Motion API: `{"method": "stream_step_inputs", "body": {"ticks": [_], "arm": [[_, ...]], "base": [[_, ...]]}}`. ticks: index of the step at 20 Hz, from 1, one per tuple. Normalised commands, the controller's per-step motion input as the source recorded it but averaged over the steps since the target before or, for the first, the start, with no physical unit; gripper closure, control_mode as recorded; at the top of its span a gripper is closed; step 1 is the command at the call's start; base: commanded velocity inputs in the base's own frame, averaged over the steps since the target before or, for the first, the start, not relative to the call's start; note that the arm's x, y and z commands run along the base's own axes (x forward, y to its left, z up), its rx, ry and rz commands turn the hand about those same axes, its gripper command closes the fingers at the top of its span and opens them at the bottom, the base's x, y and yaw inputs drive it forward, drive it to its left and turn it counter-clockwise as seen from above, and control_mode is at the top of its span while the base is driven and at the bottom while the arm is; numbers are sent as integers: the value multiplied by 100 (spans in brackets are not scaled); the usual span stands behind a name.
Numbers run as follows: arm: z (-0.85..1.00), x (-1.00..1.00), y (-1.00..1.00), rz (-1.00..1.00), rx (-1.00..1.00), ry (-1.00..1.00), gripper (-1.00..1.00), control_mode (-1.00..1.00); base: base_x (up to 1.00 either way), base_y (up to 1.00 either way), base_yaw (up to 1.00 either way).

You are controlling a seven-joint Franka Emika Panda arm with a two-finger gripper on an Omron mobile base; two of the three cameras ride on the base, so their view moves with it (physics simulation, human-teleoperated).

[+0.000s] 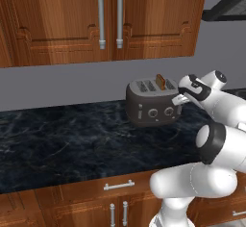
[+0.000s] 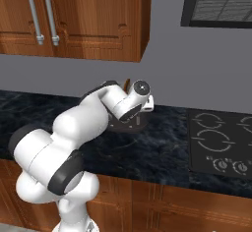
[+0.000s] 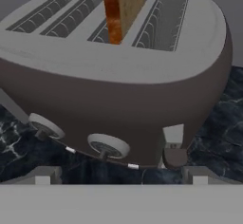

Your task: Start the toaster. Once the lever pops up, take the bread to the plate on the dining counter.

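1. Toaster (image 3: 118,83), dark grey, rounded, four silvery slots, sits toward the black marbled counter's (image 1: 57,144) back edge; tan bread slice (image 3: 124,7) stands in one slot.
2. My gripper (image 3: 121,173) is spread wide, empty.
3. Risk: I hit a round knob (image 3: 108,145), missing the pale lever (image 3: 172,135).

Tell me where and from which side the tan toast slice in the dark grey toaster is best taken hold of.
Grip the tan-brown toast slice by its upper part, which stands upright above the silvery slots of the dark grey rounded toaster. Probably come from above, with the tool's fingers on the two flat faces, since the lower part sits inside the slot.
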Motion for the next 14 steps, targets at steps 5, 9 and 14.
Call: {"method": "stream_step_inputs", "body": {"ticks": [5, 9, 14], "arm": [[0, 13, 0, 0, 2, 0, -100, -100], [0, 11, 0, 0, 2, 0, -100, -100], [-1, 11, 0, 0, 1, 0, -100, -100]], "base": [[0, 0, 0], [0, 0, 0], [0, 0, 0]]}}
